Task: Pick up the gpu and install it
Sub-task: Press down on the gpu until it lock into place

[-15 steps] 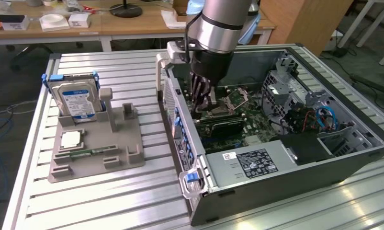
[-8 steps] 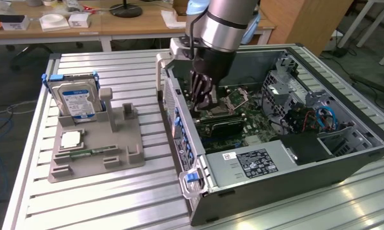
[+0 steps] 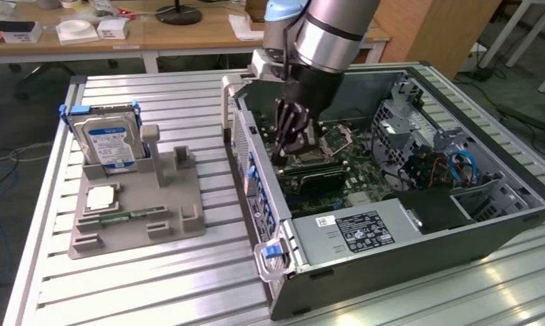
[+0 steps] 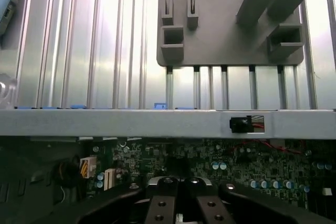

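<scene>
A ribbed metal table (image 3: 164, 285) carries a grey holder (image 3: 136, 217) and an open computer case (image 3: 391, 258).

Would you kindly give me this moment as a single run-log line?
pincer: shut, inside open computer case | gpu: below pincer on motherboard | hard drive: upright in grey holder

I can make out no readable wording anywhere: the blue-and-white label on the hard drive (image 3: 107, 141) near the table's far edge and the black-and-white sticker on the power supply (image 3: 363, 229) at the computer case's near edge both carry print too small to read.
</scene>
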You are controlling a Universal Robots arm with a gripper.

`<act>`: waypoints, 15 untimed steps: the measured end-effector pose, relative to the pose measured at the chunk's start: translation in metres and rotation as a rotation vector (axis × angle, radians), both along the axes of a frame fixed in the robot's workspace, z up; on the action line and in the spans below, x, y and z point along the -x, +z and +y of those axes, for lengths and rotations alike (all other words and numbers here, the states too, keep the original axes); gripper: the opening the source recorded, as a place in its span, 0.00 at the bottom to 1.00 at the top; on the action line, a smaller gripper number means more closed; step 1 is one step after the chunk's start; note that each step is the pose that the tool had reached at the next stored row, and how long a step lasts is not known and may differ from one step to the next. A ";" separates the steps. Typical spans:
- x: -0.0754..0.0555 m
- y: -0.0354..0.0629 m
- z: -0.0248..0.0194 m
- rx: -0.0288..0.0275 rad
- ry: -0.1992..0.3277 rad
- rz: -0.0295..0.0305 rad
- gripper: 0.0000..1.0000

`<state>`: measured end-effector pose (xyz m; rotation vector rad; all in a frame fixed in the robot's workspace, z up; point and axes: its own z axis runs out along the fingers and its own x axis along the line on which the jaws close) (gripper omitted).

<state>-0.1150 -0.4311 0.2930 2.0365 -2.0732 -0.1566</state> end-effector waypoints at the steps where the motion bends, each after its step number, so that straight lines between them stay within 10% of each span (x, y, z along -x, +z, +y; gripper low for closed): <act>1: -0.001 0.0000 -0.0009 -0.0008 0.000 0.0066 0.10; 10: -0.005 0.0004 -0.0094 -0.0022 0.000 0.0534 0.10; 15: -0.007 0.0004 -0.0111 -0.0021 0.000 0.1068 0.10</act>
